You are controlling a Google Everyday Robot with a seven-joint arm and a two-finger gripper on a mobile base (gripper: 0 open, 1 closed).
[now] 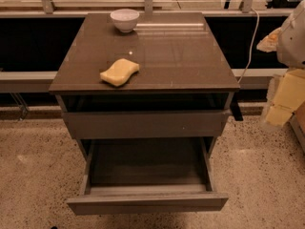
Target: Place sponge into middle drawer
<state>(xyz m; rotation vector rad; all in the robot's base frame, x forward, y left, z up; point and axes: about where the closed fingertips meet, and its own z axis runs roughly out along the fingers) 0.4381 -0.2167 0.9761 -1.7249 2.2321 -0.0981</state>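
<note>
One grey-brown cabinet (181,51) takes up most of the shot, seen from the front and a bit above, glossy top and all. The middle drawer (147,203) is pulled way out toward the camera, and you can look straight down into its dark shallow box. The drawer front above it (143,124) sits pretty much pushed in, with a dark gap under the cabinet top. The gripper (283,101) is off at the right edge, beside the cabinet, higher than the cabinet top. Honestly can't tell if it's open or closed. The sponge (119,72) lies flat on the cabinet top, front left, near the edge and well apart from the gripper. The white bowl (125,20) sits upright at the back of the top, roughly in line behind the sponge.
</note>
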